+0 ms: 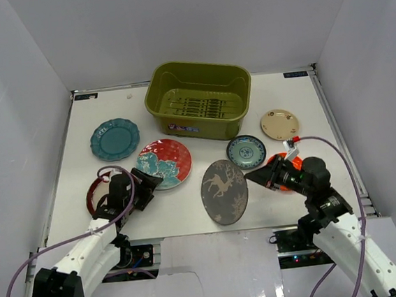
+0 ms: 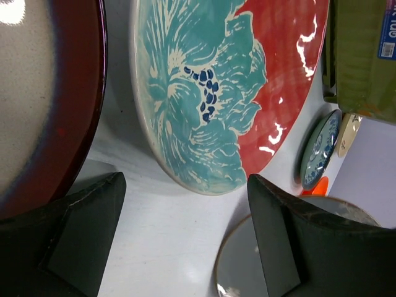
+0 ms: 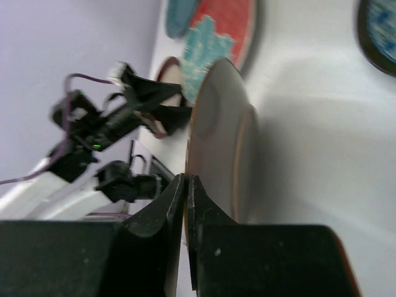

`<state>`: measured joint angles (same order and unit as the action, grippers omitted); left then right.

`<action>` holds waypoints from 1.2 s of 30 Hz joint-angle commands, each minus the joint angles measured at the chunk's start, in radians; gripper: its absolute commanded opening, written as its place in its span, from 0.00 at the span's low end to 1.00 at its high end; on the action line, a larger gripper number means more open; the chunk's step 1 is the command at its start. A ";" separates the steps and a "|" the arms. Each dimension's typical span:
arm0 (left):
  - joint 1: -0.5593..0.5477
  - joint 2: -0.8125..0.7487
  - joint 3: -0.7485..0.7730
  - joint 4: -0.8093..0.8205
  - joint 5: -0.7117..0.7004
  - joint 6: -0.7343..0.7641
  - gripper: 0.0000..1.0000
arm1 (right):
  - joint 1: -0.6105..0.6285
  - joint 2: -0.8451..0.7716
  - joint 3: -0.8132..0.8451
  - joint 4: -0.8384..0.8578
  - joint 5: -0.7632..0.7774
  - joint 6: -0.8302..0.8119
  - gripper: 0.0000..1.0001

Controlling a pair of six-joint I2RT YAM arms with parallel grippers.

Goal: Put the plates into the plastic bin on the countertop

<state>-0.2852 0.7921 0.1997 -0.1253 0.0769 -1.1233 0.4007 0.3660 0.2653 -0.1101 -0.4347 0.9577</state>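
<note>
the right gripper (image 3: 185, 180) is seen pressed together on the rim of the grey deer plate (image 1: 224, 191). the plate is held tilted, its gripped edge raised off the countertop (image 1: 284, 98); whether its far edge touches cannot be told. the plastic bin (image 1: 217, 127) lies beyond the plate, away from the arm bases and slightly left, its long axis set across the table. the left gripper (image 2: 185, 179) is spread, empty, just beside the red-and-teal floral plate (image 2: 260, 93).

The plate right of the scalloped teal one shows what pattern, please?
The plate: teal flower on red; left wrist view.
</note>
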 commanded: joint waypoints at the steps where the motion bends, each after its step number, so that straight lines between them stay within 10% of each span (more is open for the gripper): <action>1: -0.005 0.028 -0.002 0.041 -0.054 -0.013 0.90 | 0.006 0.079 0.215 0.274 -0.078 0.099 0.08; 12: -0.072 0.032 0.012 0.053 0.001 0.028 0.76 | 0.004 0.202 0.186 0.216 -0.015 -0.036 0.08; 19: -0.167 -0.051 0.110 -0.051 0.130 0.199 0.65 | 0.004 0.048 0.140 -0.358 0.249 -0.310 0.08; 27: -0.512 0.128 0.268 -0.051 0.127 0.295 0.67 | 0.006 -0.154 0.040 -0.580 0.376 -0.218 0.74; 36: -0.744 0.516 0.431 0.015 -0.049 0.316 0.77 | 0.004 -0.128 0.045 -0.617 0.468 -0.162 0.96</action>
<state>-1.0119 1.2686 0.5957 -0.1417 0.1013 -0.8299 0.4015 0.2157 0.2966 -0.7162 -0.0269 0.7784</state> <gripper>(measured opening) 0.768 0.949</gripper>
